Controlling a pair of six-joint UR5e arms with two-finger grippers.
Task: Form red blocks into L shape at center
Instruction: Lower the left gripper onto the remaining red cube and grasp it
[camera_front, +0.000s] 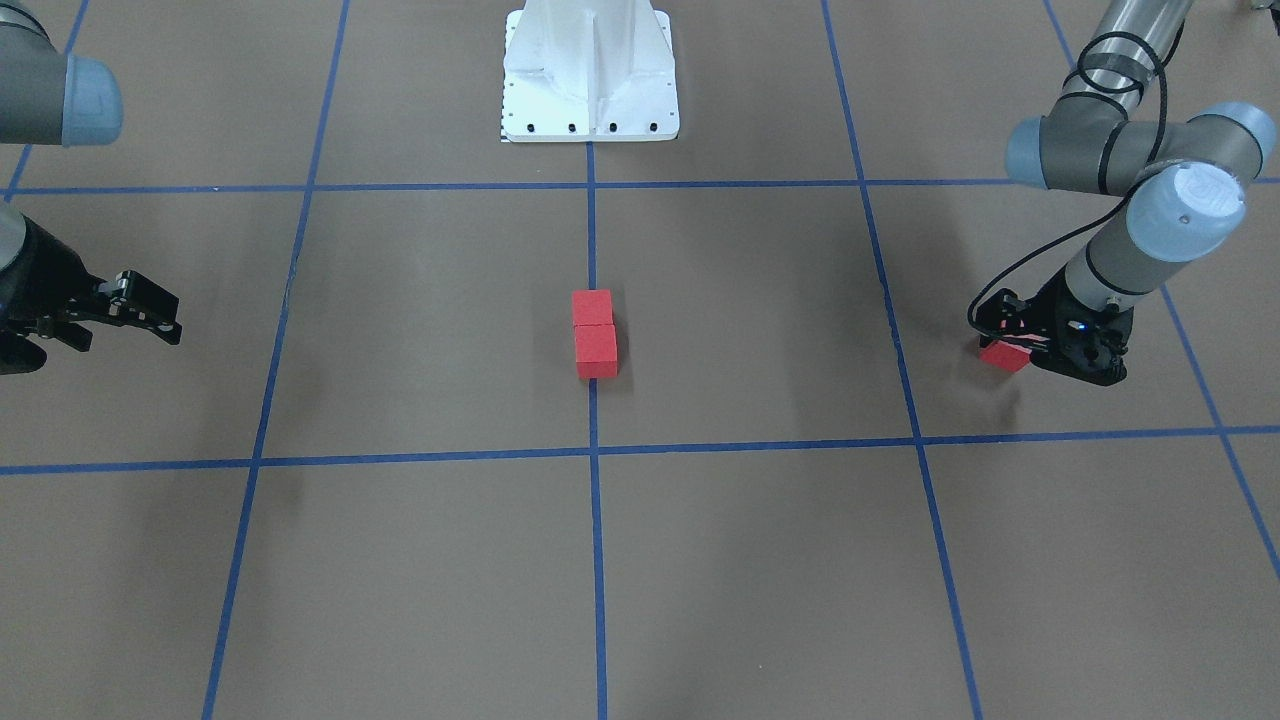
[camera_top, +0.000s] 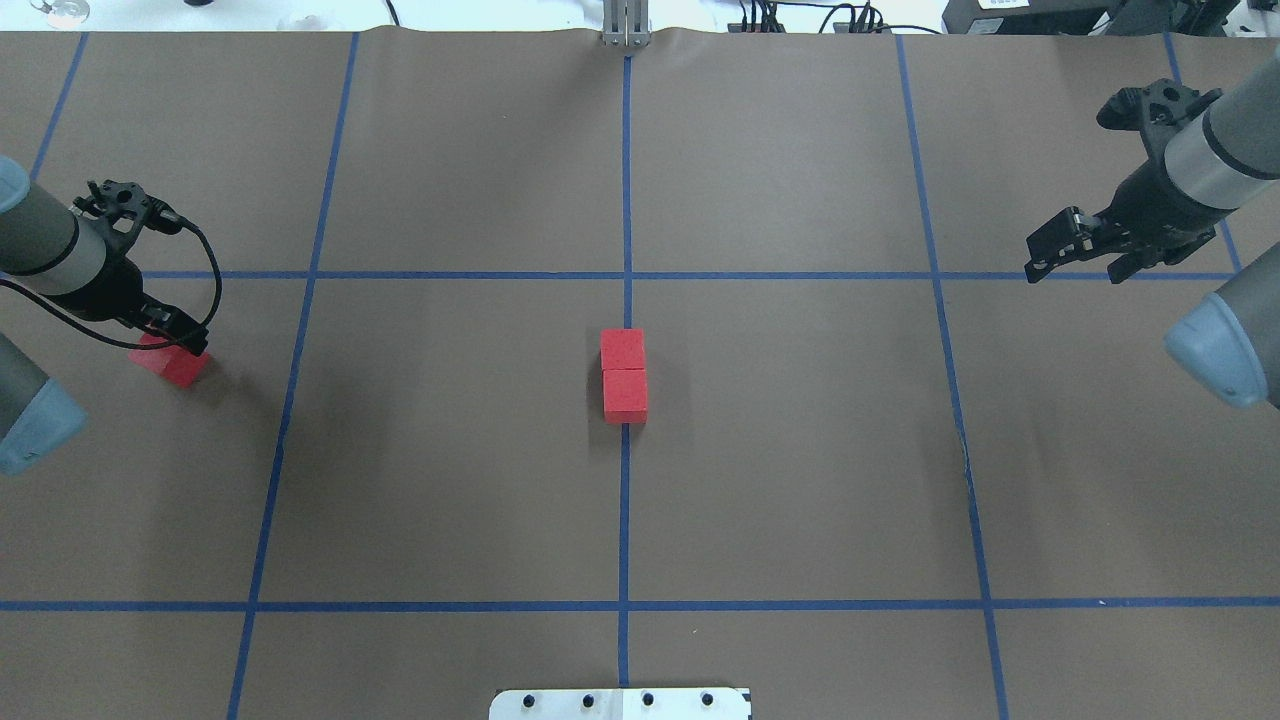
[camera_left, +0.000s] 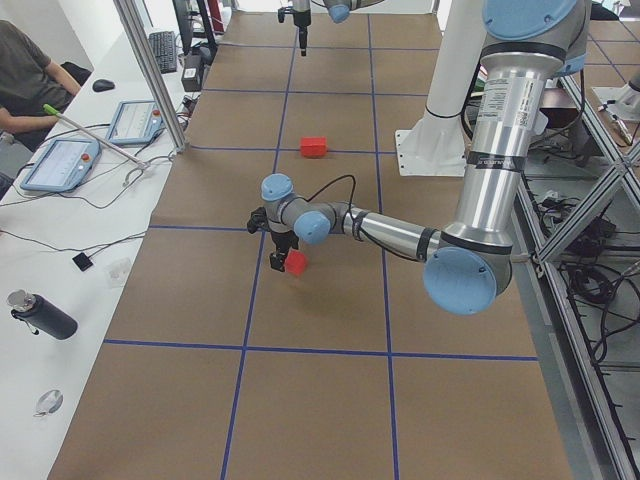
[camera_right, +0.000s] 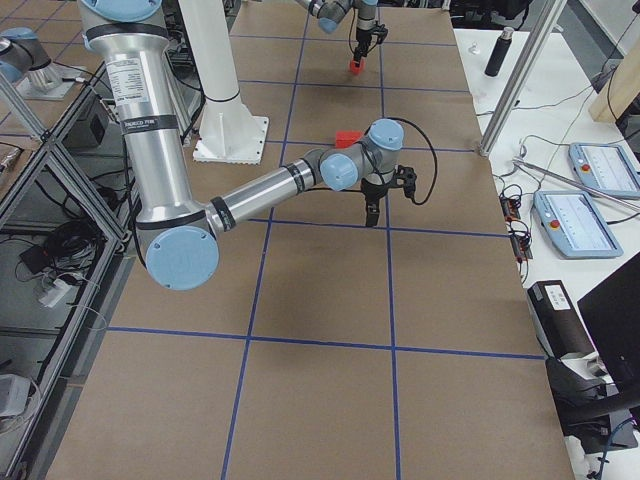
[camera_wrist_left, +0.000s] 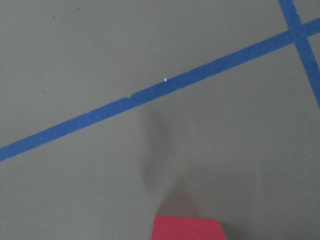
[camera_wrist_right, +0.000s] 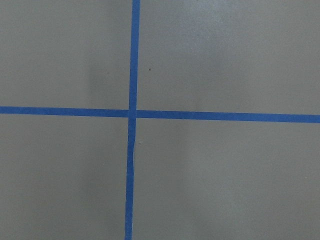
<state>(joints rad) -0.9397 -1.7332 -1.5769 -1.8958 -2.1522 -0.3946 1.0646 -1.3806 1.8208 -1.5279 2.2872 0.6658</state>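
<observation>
Two red blocks (camera_top: 624, 374) lie touching end to end on the centre grid line, also seen in the front view (camera_front: 595, 333). The third red block (camera_top: 172, 361) is at the far left of the overhead view, tilted, between the fingers of my left gripper (camera_top: 165, 335). That gripper is open and low over the table; they also show in the front view (camera_front: 1004, 354). The block's top edge shows at the bottom of the left wrist view (camera_wrist_left: 187, 228). My right gripper (camera_top: 1075, 266) is open and empty, hovering far right.
The white robot base plate (camera_front: 590, 100) stands behind the centre pair. Blue tape lines (camera_top: 625, 500) mark a grid on the brown table. An operator's bench with tablets (camera_left: 60, 160) and a metal post (camera_left: 150, 75) borders the far side.
</observation>
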